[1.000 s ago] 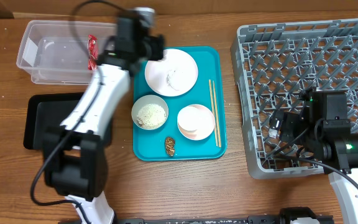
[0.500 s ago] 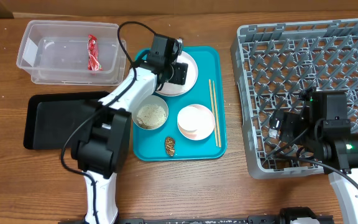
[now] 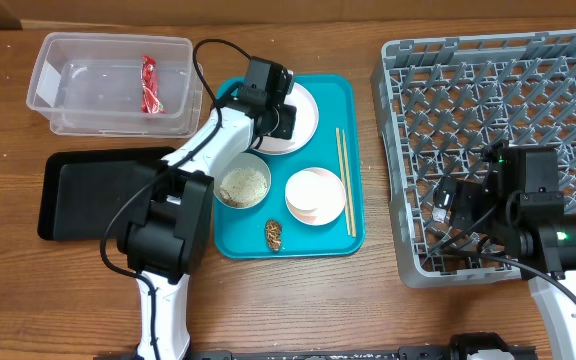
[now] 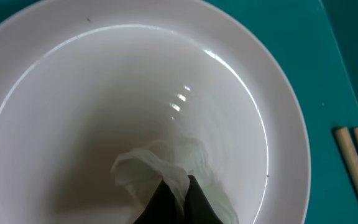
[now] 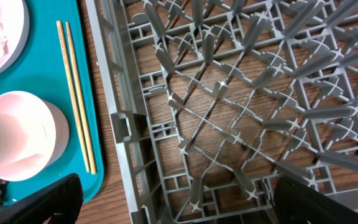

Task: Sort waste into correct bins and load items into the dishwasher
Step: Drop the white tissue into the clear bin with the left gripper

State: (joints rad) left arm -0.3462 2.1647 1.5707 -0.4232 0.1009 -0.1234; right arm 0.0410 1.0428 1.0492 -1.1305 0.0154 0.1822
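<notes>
**Overhead:** One waste item is sorted: the snack wrapper [image 3: 149,84] lies in the clear tub [image 3: 108,110]. The dish rack [image 3: 498,120] holds nothing. The rice bowl [image 3: 242,185], brown lump [image 3: 273,234], pink cup [image 3: 315,195] and chopsticks [image 3: 344,180] sit on the teal tray [image 3: 338,95].

**Left wrist:** The left gripper [image 4: 174,194], jaws closed, pinches a white crumpled scrap [image 4: 157,163] on the white plate [image 4: 73,93]. This contact is hidden from above.

**Right wrist:** The right gripper [image 5: 179,208] is spread wide and empty over the rack.

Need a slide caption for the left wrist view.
Left tool pinching a crumpled white scrap on the white plate, chopsticks alongside on the teal tray.
</notes>
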